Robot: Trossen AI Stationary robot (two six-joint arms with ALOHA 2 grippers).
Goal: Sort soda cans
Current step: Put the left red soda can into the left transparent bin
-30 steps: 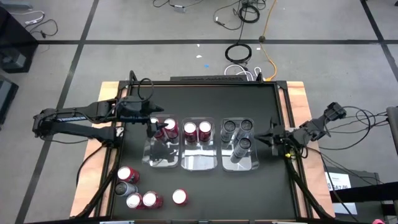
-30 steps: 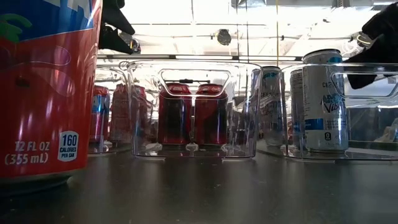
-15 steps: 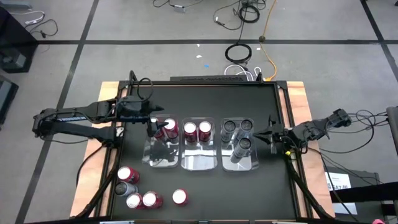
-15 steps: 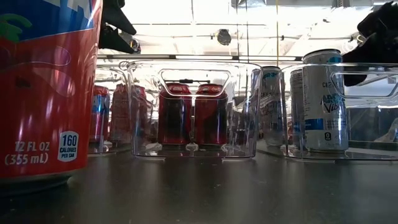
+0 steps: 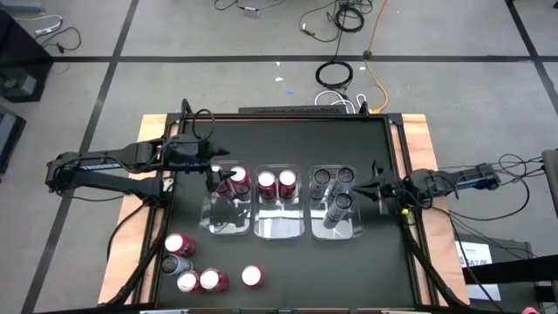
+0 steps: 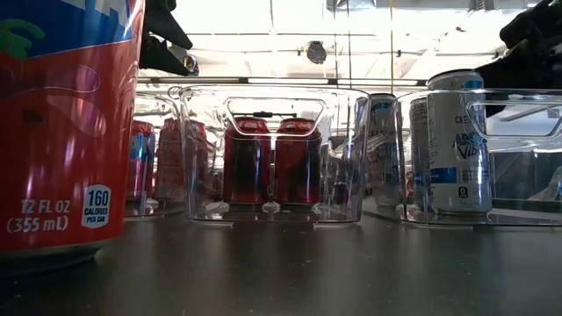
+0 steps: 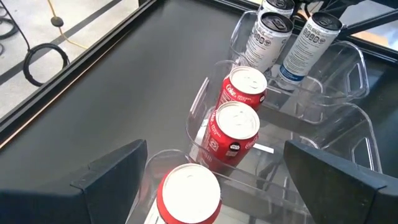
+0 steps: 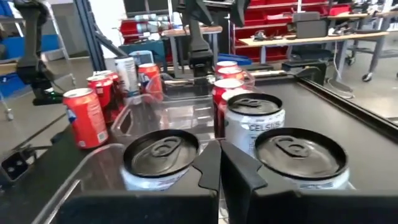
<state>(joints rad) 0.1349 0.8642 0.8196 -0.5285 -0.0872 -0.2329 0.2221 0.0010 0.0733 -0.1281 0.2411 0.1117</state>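
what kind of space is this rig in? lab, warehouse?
Most likely a robotics lab or workshop. Loose cables lie coiled on the bare concrete floor beyond the table, and the right wrist view shows workbenches and shelving with red bins behind the soda cans.

**Setting: robotics lab / workshop floor**

Black-topped counter [image 5: 288,139] on a wooden base, standing on a bare grey concrete floor [image 5: 218,78] marked with dark seam lines. Loose cables lie on the floor beyond the counter's far edge: a coiled black cable [image 5: 334,74], an orange lead [image 5: 377,52], white wires [image 5: 336,100]. More cabling trails off past the right edge. Right wrist view looks across the counter into a large room: workbenches [image 8: 298,38] on metal legs, red storage bins [image 8: 261,12] on shelving, a monitor [image 8: 140,6]. Low view shows a high ceiling with bright strip lighting [image 6: 351,17]. No domestic furnishings; everything reads as test-rig space.
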